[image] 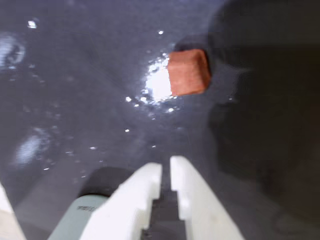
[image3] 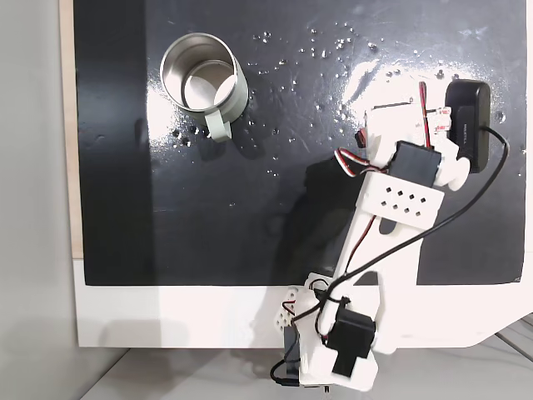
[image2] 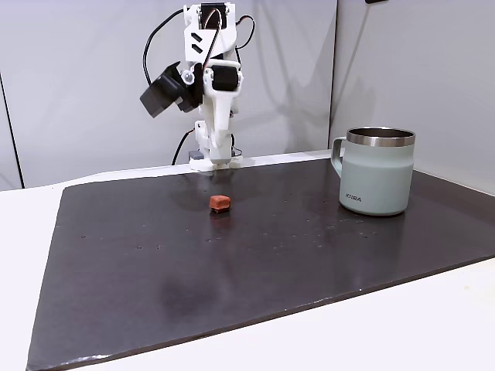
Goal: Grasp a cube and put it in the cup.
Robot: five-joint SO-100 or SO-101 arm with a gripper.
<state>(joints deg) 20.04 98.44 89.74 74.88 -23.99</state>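
Dark glossy mat covers most of a white worktop; pale grey wall panels behind, seam at about 1 o'clock in a fixed view. Mat speckled with small droplets or specks, strong glare patch in the wrist view beside the cube. Cube sits on the mat near centre, at 12 o'clock from the pincer in the wrist view, well apart from it. Pincer white, fingertips nearly together, narrow slit between, holding nothing. Cup upright on the mat at 3 o'clock from the cube, well apart, handle facing the arm. From above the cup looks empty, steel inside; arm base on the white edge at 6 o'clock.
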